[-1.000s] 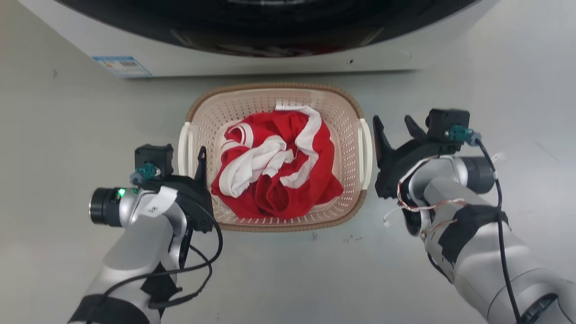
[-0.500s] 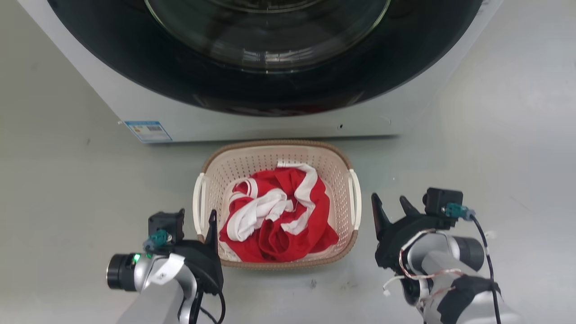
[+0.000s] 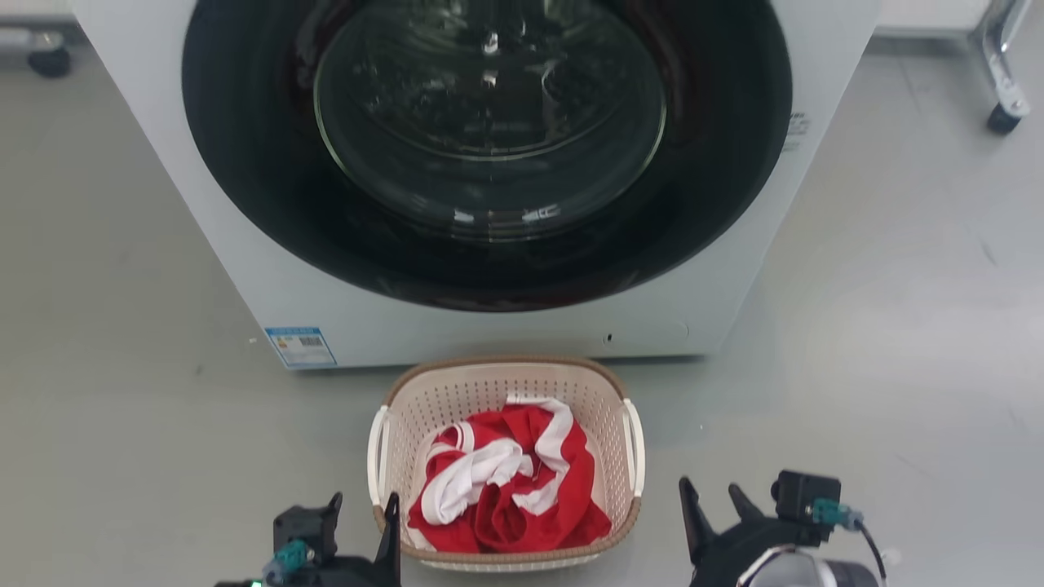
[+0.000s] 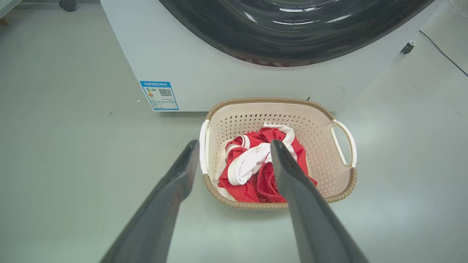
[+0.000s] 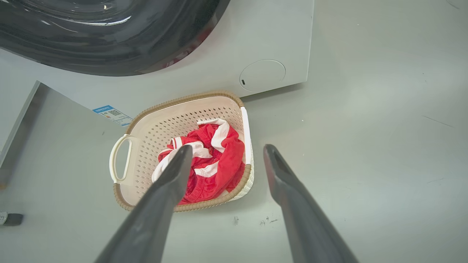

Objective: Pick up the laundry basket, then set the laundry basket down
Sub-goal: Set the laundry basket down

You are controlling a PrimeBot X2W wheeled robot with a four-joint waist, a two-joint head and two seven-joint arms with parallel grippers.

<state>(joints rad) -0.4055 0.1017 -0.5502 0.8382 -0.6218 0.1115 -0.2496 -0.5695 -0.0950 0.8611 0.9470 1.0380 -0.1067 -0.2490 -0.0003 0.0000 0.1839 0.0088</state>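
The laundry basket (image 3: 457, 399), cream and perforated with a brown rim and white side handles, stands on the grey floor just in front of the washer. A red and white garment (image 3: 506, 497) lies bunched inside it. My left gripper (image 3: 364, 505) is open by the basket's near left corner, nothing between its fingers. My right gripper (image 3: 708, 489) is open to the right of the right handle, clear of it. In the left wrist view the left gripper (image 4: 234, 144) looks down on the basket (image 4: 248, 120). In the right wrist view the right gripper (image 5: 227, 148) frames the basket (image 5: 172, 124) at its right edge.
The white washer (image 3: 489, 334) with its dark round door shut rises directly behind the basket, a blue label (image 3: 300, 346) at its lower left. A metal leg on a caster (image 3: 999, 118) stands at the far right. A thin cable (image 4: 442, 53) lies on the floor.
The head camera has risen and pulled back, so the basket looks smaller and lower and more of the washer shows. Both grippers stay open beside the basket, which has not moved.
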